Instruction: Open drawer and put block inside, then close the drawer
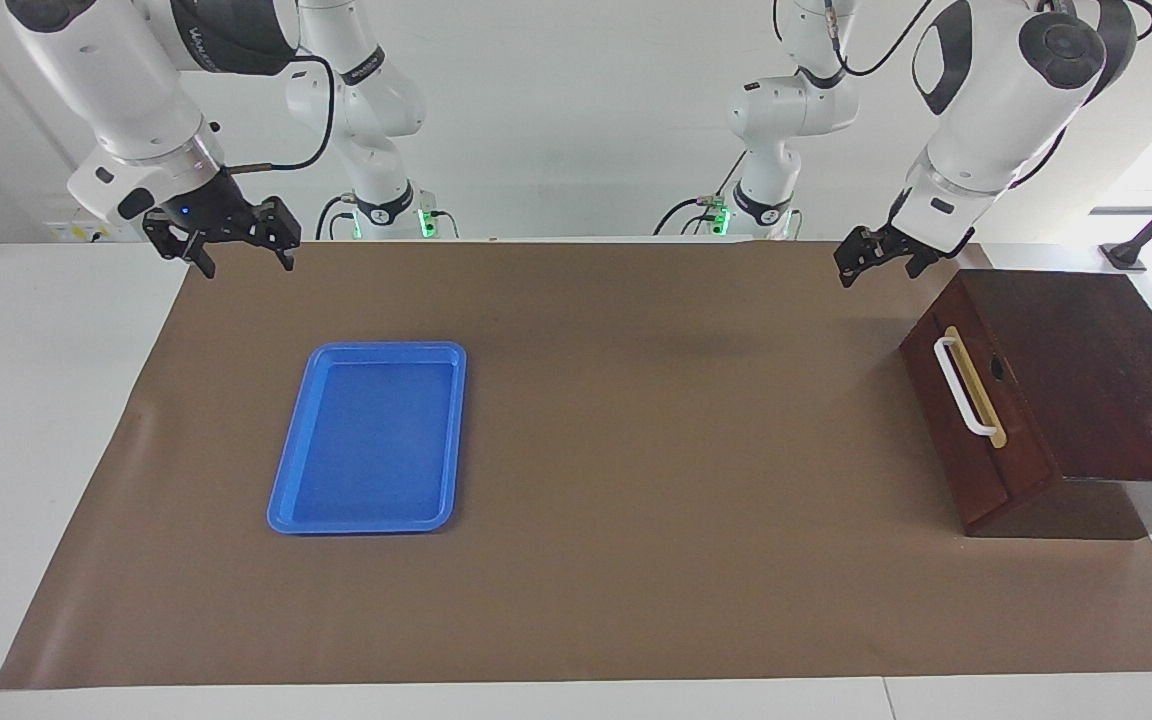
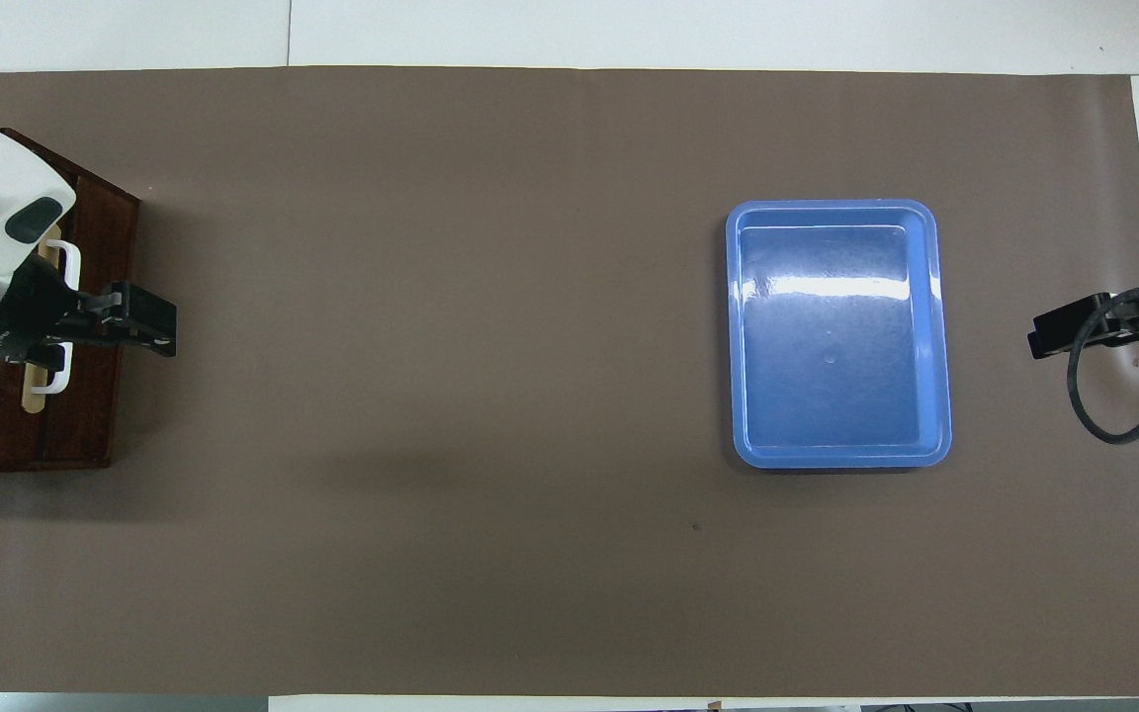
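Note:
The dark reddish-brown wooden box stands at the left arm's end of the table. Its drawer (image 1: 976, 420) is shut, with the white bar handle (image 1: 958, 385) on a tan strip facing the middle of the table. It also shows in the overhead view (image 2: 85, 396). My left gripper (image 1: 874, 268) hangs open and empty in the air over the mat in front of the drawer; it also shows in the overhead view (image 2: 149, 321). My right gripper (image 1: 244, 258) hangs open and empty over the mat's edge at the right arm's end, also seen from overhead (image 2: 1054, 336). The yellow block is out of view.
A flat blue plastic tray (image 1: 286, 500) lies empty on the brown mat (image 1: 636, 450) toward the right arm's end; it also shows in the overhead view (image 2: 940, 326). White table surface borders the mat.

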`<action>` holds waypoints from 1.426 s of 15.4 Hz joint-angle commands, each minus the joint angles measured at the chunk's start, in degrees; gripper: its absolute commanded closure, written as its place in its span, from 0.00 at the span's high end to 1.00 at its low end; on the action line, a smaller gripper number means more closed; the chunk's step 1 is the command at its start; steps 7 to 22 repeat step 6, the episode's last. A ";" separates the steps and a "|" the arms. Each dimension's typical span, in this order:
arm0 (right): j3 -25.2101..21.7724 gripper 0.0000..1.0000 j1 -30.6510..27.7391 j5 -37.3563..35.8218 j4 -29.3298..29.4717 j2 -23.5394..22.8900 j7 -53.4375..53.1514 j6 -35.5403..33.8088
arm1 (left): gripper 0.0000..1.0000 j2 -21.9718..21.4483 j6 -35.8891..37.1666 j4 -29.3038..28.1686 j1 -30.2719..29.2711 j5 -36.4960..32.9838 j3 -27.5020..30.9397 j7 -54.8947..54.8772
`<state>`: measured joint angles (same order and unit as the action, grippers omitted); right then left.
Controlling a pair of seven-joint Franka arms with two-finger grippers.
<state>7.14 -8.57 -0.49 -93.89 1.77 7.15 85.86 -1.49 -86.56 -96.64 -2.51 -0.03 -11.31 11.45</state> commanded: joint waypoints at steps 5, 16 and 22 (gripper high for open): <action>0.41 1.00 -0.74 -1.01 0.11 0.34 -0.91 -0.96 | 1.00 -2.90 -2.29 -2.59 0.92 1.00 0.93 -0.82; 0.41 1.00 -0.74 -1.01 0.11 0.34 -0.91 -0.96 | 1.00 -2.90 -2.47 -2.41 1.18 1.00 0.93 -0.82; 0.41 1.00 -0.74 -1.01 0.11 0.34 -0.91 -0.96 | 1.00 -2.90 -2.47 -2.41 1.18 1.00 0.93 -0.82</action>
